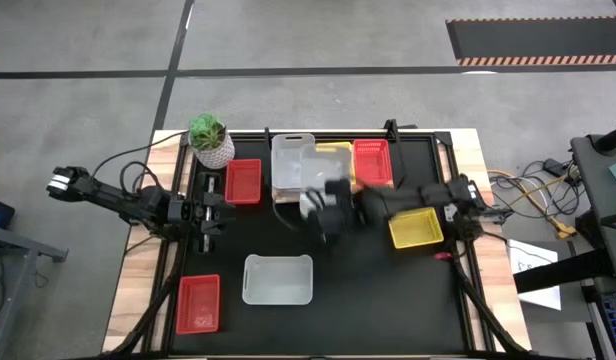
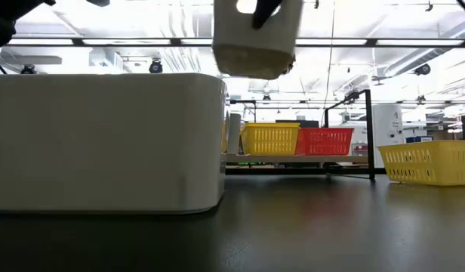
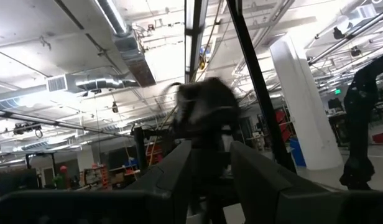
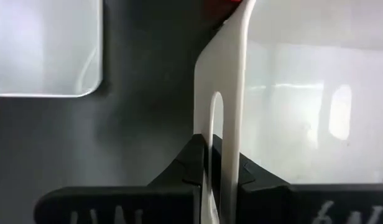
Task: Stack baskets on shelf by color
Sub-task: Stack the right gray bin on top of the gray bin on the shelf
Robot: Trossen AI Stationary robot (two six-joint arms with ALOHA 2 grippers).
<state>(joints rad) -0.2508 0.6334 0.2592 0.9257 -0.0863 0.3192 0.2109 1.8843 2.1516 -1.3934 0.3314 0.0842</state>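
Note:
My right gripper hangs over the middle of the table, shut on a pale white basket, which shows high up in the low view. On the shelf at the far side rest a white basket, a yellow one and a red one. Loose on the black mat lie a red basket, another red one, a white one and a yellow one. My left gripper waits open at the left, tipped upward. My right gripper pinches the white basket's end wall at its handle slot, one finger inside the basket and one outside. The fingers come from above, slanting down. The basket is lifted clear of the table and hangs below the fingers.
A green plant in a white pot stands at the far left corner beside the shelf. A black frame post rises by the shelf's right end. Cables run along the table's left and right edges.

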